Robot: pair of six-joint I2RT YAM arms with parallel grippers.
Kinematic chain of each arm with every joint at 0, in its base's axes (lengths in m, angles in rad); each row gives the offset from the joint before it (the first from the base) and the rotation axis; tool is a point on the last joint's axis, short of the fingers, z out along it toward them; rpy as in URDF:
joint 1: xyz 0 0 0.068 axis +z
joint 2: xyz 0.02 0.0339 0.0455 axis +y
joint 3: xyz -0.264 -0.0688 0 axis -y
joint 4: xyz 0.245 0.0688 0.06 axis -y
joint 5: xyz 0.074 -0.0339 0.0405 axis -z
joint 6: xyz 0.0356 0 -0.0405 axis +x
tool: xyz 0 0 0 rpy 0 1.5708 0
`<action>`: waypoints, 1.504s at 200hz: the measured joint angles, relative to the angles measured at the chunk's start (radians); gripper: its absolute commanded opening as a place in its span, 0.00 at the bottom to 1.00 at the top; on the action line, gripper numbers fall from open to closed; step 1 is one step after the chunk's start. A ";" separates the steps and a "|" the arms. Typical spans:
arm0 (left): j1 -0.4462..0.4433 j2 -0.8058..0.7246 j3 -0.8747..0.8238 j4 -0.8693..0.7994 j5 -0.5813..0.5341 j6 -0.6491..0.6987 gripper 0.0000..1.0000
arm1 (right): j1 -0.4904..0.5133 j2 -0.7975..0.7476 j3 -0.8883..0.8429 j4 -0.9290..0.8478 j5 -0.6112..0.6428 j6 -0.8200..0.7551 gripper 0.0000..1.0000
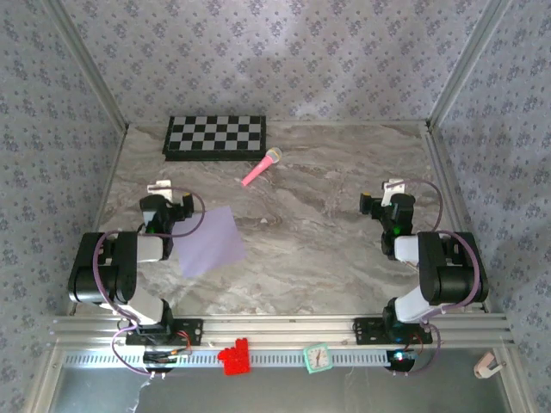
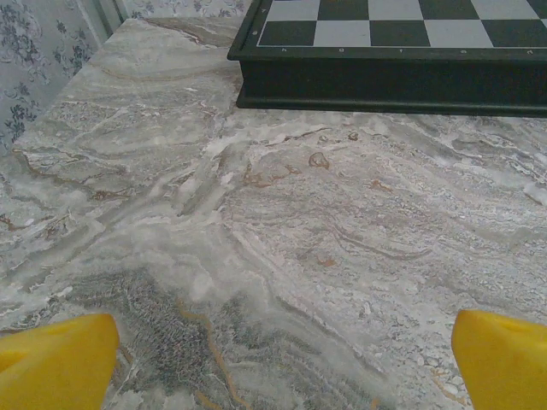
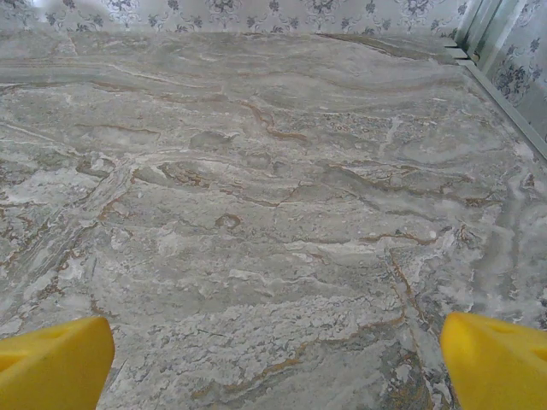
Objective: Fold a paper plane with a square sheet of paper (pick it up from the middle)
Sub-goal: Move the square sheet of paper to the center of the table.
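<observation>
1. Yellow fingertips (image 2: 51,363) of the left gripper (image 2: 282,366) are standing wide apart over the table (image 2: 256,222);
2. right gripper (image 3: 278,360) is gaping equally wide;
3. square sheet of paper (image 1: 211,243) is lying flat beside the left arm (image 1: 112,267), short of the checkered board (image 1: 215,138).

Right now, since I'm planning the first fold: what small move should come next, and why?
Probably bring the left claw right and back, over the middle of the sheet. The sheet lies flat and unfolded near that claw; both claws stand open and empty, and the right claw is farther off.
</observation>
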 measured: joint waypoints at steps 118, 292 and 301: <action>0.000 0.000 0.000 0.000 0.000 0.000 1.00 | 0.000 0.000 0.000 0.000 0.000 0.000 1.00; 0.000 -0.129 0.084 -0.241 -0.036 -0.032 1.00 | 0.031 -0.132 0.037 -0.192 0.058 0.002 1.00; 0.000 -0.169 0.122 -0.307 -0.043 -0.058 1.00 | 0.039 -0.177 0.065 -0.249 0.081 0.013 1.00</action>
